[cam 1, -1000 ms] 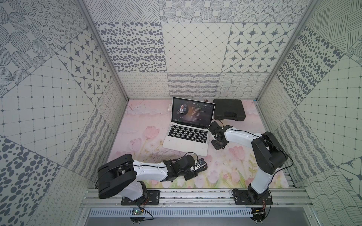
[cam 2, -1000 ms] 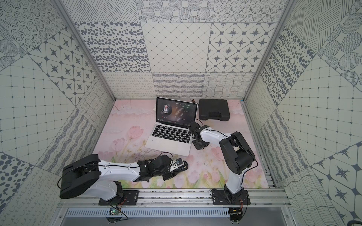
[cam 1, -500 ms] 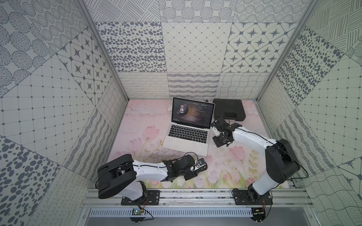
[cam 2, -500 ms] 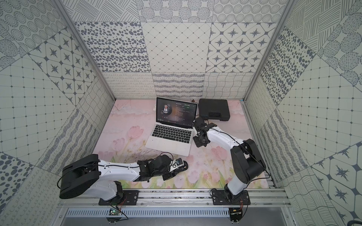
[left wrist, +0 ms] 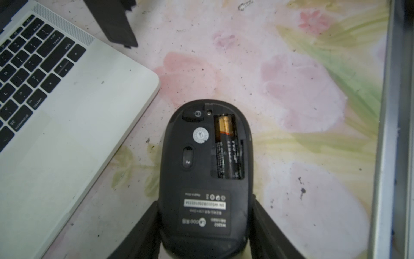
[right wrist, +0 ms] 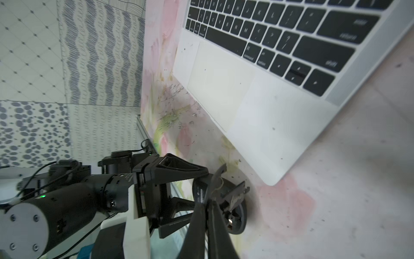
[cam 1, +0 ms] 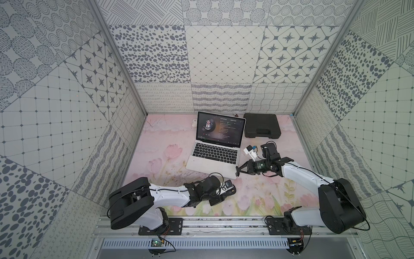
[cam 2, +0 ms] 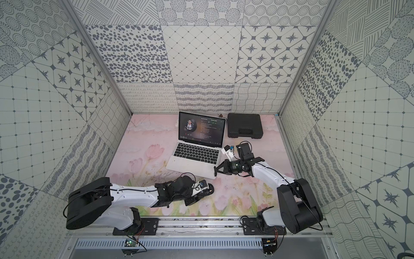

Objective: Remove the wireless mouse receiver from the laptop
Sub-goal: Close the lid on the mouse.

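Note:
The silver laptop (cam 1: 202, 164) (cam 2: 182, 164) stands open on the flowered mat, with its palm rest in both wrist views (left wrist: 67, 134) (right wrist: 268, 123). My left gripper (cam 1: 224, 195) (left wrist: 205, 208) is shut on a black mouse (left wrist: 201, 157) (cam 2: 207, 189) that lies underside up, its battery bay open. My right gripper (cam 1: 238, 173) (cam 2: 216, 171) (right wrist: 220, 175) is shut, just off the laptop's front right corner and close above the mouse (right wrist: 240, 215). I cannot make out the wireless mouse receiver, either at the fingertips or on the laptop's edge.
A black plastic case (cam 1: 262, 129) (cam 2: 244, 127) lies at the back right beside the laptop screen. A metal rail (cam 1: 224, 220) (left wrist: 385, 134) runs along the mat's front edge. Patterned walls close in the left, back and right sides.
My right gripper has come away from the laptop's right edge, forward to its front right corner beside the mouse. The left arm has not moved.

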